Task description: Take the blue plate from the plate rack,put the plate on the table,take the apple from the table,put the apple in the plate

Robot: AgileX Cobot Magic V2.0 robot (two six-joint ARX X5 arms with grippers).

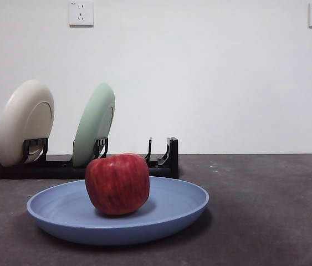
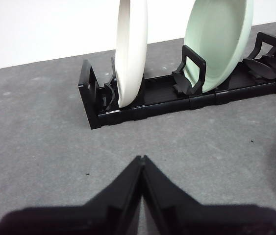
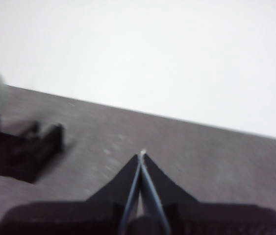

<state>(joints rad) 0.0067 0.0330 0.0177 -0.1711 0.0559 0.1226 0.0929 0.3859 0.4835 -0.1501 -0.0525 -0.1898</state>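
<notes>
Apple (image 1: pixel 117 183), red with faint darker streaks, sits inside the blue plate (image 1: pixel 61 208), roughly at its centre and resting on the plate floor. Blue plate lies flat on the table (image 1: pixel 266 210), directly in front of the plate rack (image 1: pixel 167 158) and close to it; the apple hides part of the rack's base in the front view.

Plate rack, long, low and black, stands behind the blue plate, a little way in front of a white wall (image 1: pixel 211 77). Two plates stand upright in its slots: a cream plate (image 1: pixel 25 121) toward the far end from the blue plate's centre, and a pale green plate (image 1: pixel 93 124) in a slot nearer the apple. Slots past the pale green plate hold nothing. Two wall sockets (image 1: pixel 81 13) are mounted high on the wall, one above the rack and the other far to the right, past the rack's end.

Left gripper (image 2: pixel 141 159), jaws pressed together with nothing between them, hovers over bare table in front of the rack's cream-plate end, well apart from the rack. Right gripper (image 3: pixel 142 155), jaws likewise closed and empty, hangs over bare table off the rack's other end; that view is blurred, showing only the rack's end and a pale green smudge beyond it. Neither gripper appears in the front view, and nothing stands between the apple and either one.
</notes>
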